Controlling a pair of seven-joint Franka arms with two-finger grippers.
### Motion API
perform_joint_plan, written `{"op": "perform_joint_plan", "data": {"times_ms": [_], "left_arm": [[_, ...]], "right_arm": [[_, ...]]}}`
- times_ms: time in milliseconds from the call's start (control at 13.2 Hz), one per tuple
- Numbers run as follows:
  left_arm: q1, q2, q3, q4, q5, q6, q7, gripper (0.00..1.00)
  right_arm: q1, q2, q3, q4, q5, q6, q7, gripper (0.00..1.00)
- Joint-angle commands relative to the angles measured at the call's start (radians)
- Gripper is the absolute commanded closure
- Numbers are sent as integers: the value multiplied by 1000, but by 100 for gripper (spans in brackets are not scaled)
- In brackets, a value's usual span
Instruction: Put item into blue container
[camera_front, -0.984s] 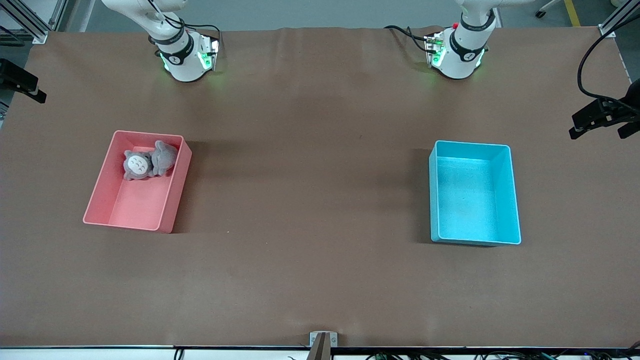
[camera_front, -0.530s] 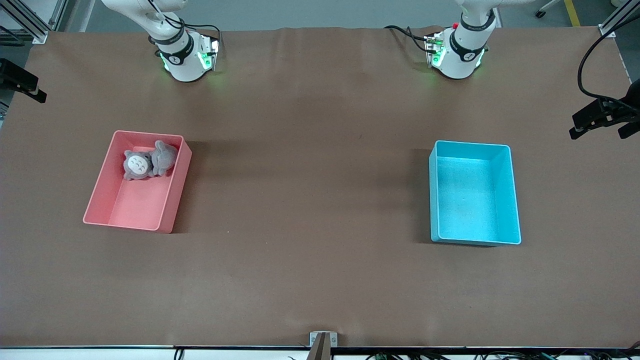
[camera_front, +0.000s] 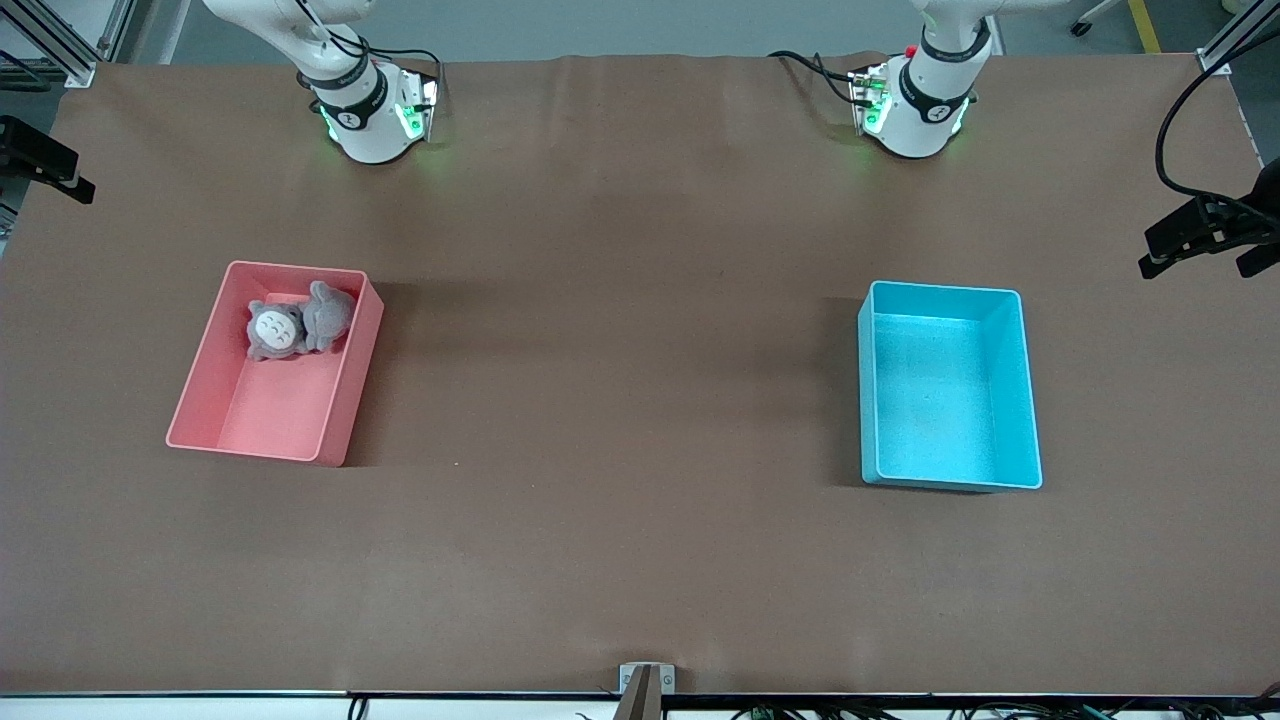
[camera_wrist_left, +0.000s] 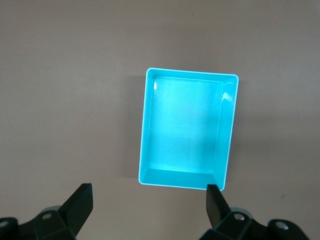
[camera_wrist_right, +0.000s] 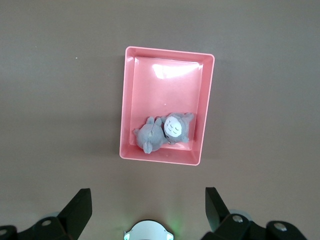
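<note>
Two bins stand on the brown table (camera_front: 620, 400), well apart: the blue container (camera_front: 1030, 400) toward the left arm's end, the pink bin (camera_front: 205, 365) toward the right arm's end. I see the item, a grey plush (camera_front: 295, 320), in the pink bin, in the end nearer the bases. Grey floor shows past the table. My left gripper (camera_wrist_left: 148, 200) hangs wide over the blue container, my right gripper (camera_wrist_right: 148, 202) wide over the pink bin. Nothing moved since the earlier frames.

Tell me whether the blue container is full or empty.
Empty: the blue container shows only its bare floor in the front and left wrist views.
</note>
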Motion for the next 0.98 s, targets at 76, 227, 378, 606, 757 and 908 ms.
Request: {"op": "perform_joint_plan", "data": {"times_ms": [76, 227, 378, 606, 757, 908], "left_arm": [[4, -9, 0, 2, -12, 2, 4, 0], [4, -9, 0, 2, -13, 2, 4, 0], [4, -9, 0, 2, -13, 2, 4, 0], [4, -9, 0, 3, -13, 2, 4, 0], [4, -9, 0, 2, -13, 2, 4, 0], [5, -9, 0, 2, -15, 2, 6, 0]], "right_arm": [[-11, -8, 11, -8, 1, -3, -9, 0], [-11, -8, 10, -8, 1, -1, -9, 0], [-10, -8, 11, -8, 1, 3, -9, 0], [-3, -6, 10, -9, 0, 2, -10, 0], [-2, -8, 10, -9, 0, 2, -10, 0], [-3, -8, 10, -11, 0, -1, -10, 0]]}}
